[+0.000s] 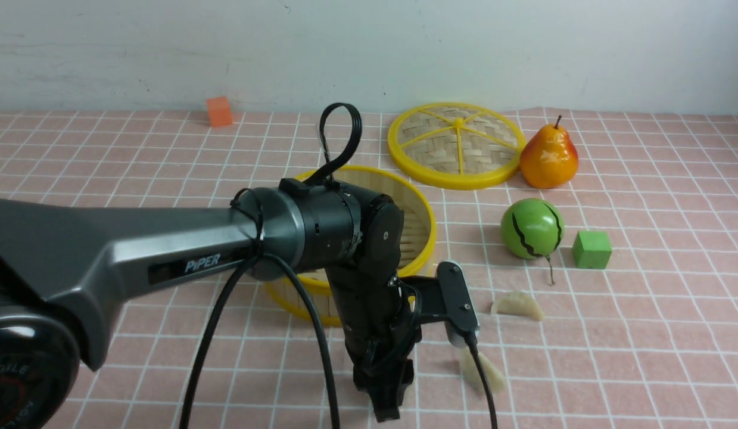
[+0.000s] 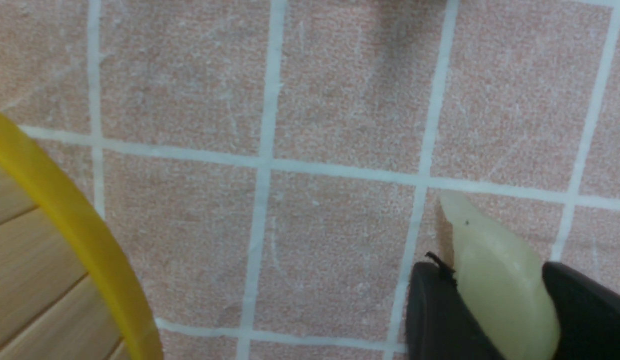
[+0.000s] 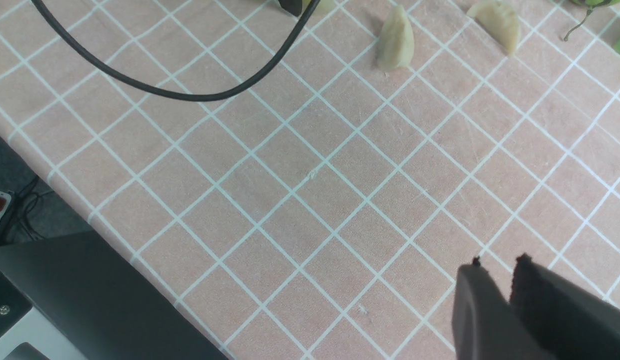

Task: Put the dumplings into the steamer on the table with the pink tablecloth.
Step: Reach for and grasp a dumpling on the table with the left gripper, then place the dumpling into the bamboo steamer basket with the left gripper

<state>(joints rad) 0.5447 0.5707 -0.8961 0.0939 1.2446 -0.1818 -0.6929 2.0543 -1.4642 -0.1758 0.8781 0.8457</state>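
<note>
My left gripper [image 2: 492, 274] is shut on a pale green dumpling [image 2: 490, 260], low over the pink tablecloth [image 2: 340, 100]. The steamer's yellow rim [image 2: 74, 220] is close beside it. In the front view the left gripper [image 1: 385, 410] points down in front of the steamer [image 1: 427, 235], and the arm hides most of the steamer's floor. Two more dumplings lie on the cloth to the right, one at the nearer spot [image 1: 480, 370] and one farther back [image 1: 516, 305]. Both also show in the right wrist view [image 3: 396, 40] [image 3: 495, 22]. My right gripper [image 3: 495, 265] is partly open and empty above bare cloth.
A flat woven lid [image 1: 455, 145], a pear [image 1: 548, 156], a green ball [image 1: 531, 228] and a green cube [image 1: 591, 249] stand right of the steamer. An orange cube [image 1: 218, 111] sits at the back. The table's edge [image 3: 64, 200] and a black cable [image 3: 189, 92] show in the right wrist view.
</note>
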